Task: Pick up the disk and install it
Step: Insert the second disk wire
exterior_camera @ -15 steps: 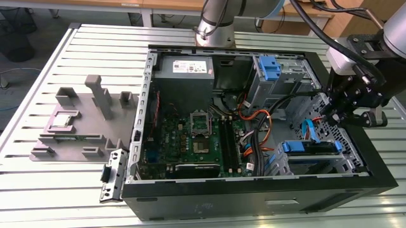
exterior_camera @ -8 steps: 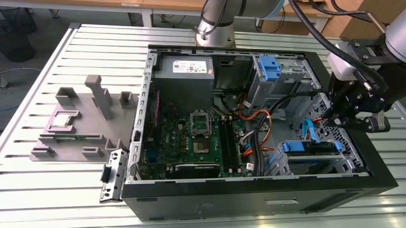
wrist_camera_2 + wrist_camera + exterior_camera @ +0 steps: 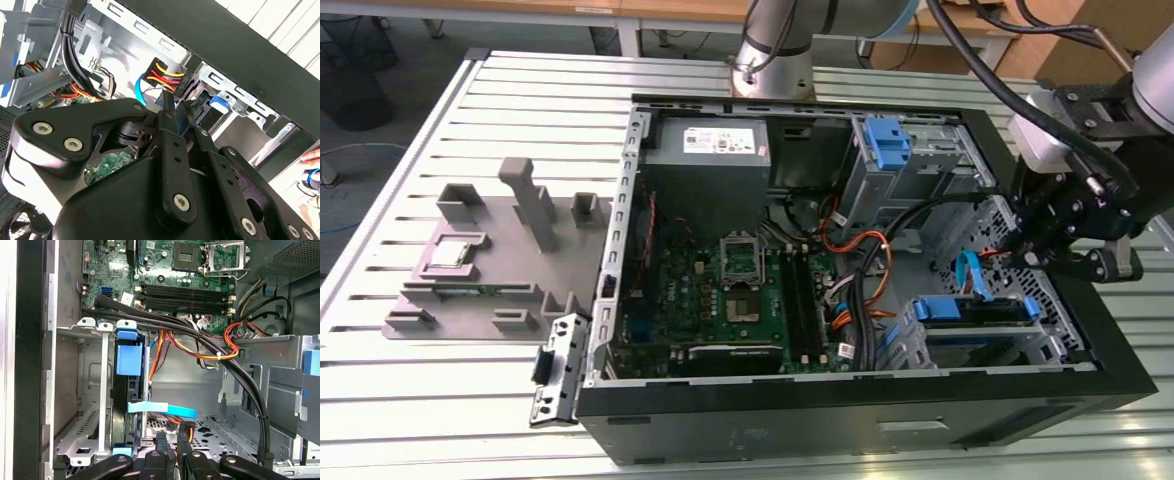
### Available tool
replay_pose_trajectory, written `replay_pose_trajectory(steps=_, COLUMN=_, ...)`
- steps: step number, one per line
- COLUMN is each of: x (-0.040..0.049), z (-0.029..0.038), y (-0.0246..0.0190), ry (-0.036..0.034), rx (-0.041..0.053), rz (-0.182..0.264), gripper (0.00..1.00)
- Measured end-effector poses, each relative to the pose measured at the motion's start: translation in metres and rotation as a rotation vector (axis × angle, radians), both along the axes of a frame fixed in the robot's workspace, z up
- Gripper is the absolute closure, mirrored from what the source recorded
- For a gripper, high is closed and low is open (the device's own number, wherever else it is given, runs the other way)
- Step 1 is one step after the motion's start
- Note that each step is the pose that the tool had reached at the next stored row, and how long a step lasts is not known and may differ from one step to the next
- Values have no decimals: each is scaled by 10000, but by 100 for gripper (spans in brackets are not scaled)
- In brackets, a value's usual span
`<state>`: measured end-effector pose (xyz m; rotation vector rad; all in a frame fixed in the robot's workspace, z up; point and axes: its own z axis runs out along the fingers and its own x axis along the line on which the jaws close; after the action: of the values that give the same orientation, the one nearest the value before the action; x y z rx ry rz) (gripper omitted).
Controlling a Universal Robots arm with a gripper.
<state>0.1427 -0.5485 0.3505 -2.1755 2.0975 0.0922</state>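
Note:
The disk (image 3: 970, 310), a drive framed by a blue plastic carrier, sits in the lower drive cage at the exterior view's right of the open computer case (image 3: 854, 400). In the first wrist view the disk (image 3: 129, 390) stands on edge in the cage, with a blue flat cable (image 3: 160, 410) running from it. My gripper (image 3: 1027, 250) hangs inside the case just beyond the disk. In both wrist views the gripper (image 3: 172, 439) (image 3: 177, 112) has its fingers close together on a black power plug (image 3: 167, 82) with red, yellow and black wires.
A thick black cable bundle (image 3: 240, 370) and orange wires (image 3: 220, 352) cross the cage area. The motherboard (image 3: 747, 290) and power supply (image 3: 714, 145) fill the case's other half. A second blue carrier (image 3: 887, 140) sits in the upper bay. A grey fixture (image 3: 494, 260) lies on the table at the exterior view's left.

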Motion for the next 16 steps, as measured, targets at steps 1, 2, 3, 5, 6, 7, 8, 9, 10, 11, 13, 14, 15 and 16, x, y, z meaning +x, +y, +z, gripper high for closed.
replay_pose_trajectory(steps=1, x=12, z=0, y=0, ry=0, rx=0, rz=0, gripper=77)
replay_pose_trajectory(steps=2, x=28, z=0, y=0, ry=0, rx=1, rz=0, gripper=77)
replay_pose_trajectory(steps=3, x=40, z=0, y=1, ry=1, rx=1, rz=0, gripper=77)
replay_pose_trajectory(steps=5, x=58, z=-5, y=1, ry=1, rx=3, rz=0, gripper=77)
replay_pose_trajectory(steps=6, x=66, z=-9, y=1, ry=0, rx=2, rz=0, gripper=77)
replay_pose_trajectory(steps=7, x=75, z=-14, y=0, ry=0, rx=1, rz=0, gripper=77)
replay_pose_trajectory(steps=8, x=83, z=-20, y=0, ry=1, rx=1, rz=0, gripper=77)
replay_pose_trajectory(steps=9, x=92, z=-28, y=1, ry=1, rx=1, rz=0, gripper=77)
replay_pose_trajectory(steps=10, x=99, z=-35, y=1, ry=0, rx=0, rz=0, gripper=77)
replay_pose_trajectory(steps=11, x=105, z=-44, y=1, ry=0, rx=-2, rz=1, gripper=77)
replay_pose_trajectory(steps=13, x=113, z=-60, y=1, ry=0, rx=-8, rz=0, gripper=77)
replay_pose_trajectory(steps=14, x=118, z=-65, y=1, ry=0, rx=-15, rz=0, gripper=77)
replay_pose_trajectory(steps=15, x=123, z=-72, y=1, ry=0, rx=-19, rz=0, gripper=77)
replay_pose_trajectory(steps=16, x=129, z=-79, y=1, ry=0, rx=-23, rz=0, gripper=77)
